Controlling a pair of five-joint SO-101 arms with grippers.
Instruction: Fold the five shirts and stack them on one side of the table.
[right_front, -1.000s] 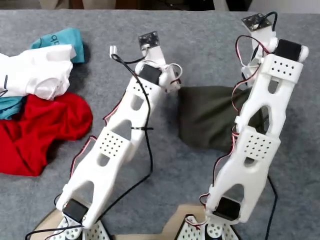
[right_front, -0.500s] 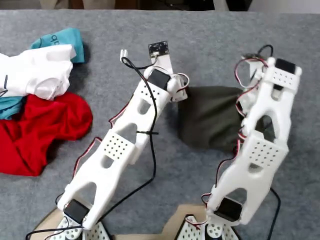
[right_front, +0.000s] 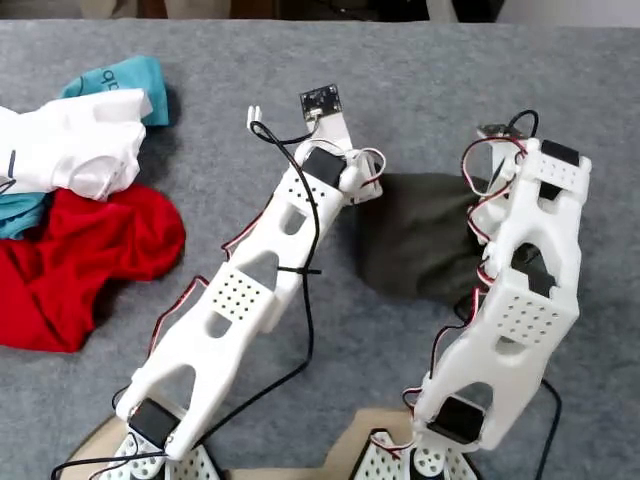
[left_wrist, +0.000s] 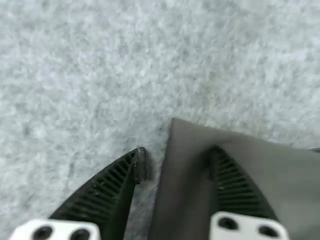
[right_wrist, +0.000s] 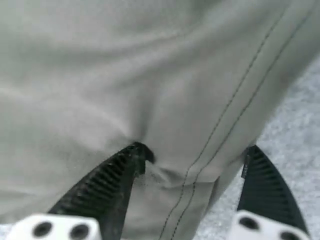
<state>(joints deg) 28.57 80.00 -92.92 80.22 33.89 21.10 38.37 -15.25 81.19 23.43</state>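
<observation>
At nine to ten o'clock on the grey table (right_front: 420, 80) we see the unfolded heap: a teal shirt (right_front: 125, 80) farthest back, a white shirt (right_front: 70, 140) across it, and a red shirt (right_front: 90, 250) spread nearest us. We cannot tell whether the teal scrap at the heap's nine o'clock edge is a separate shirt. At about three o'clock of the table's middle lies the olive shirt (right_front: 420, 235), bunched into a rough block between the two arms. The left gripper (left_wrist: 177, 156) sits at that shirt's ten o'clock corner with its jaws apart, one finger on bare felt and the other on the cloth. The right gripper (right_wrist: 195, 151) is low over the four o'clock side, jaws also spread, with a stitched hem running between them. We think the weak point is the left bite. It straddles only a thin corner, so closing may catch just one layer or slip off, and the fold would fall open. On the right, catching only the hem could drag the block askew if the arms lift unevenly. As for writing, the teal shirt carries dark lettering and the white one a small dark mark, both too small for us to read. The olive cloth shows only seams.
</observation>
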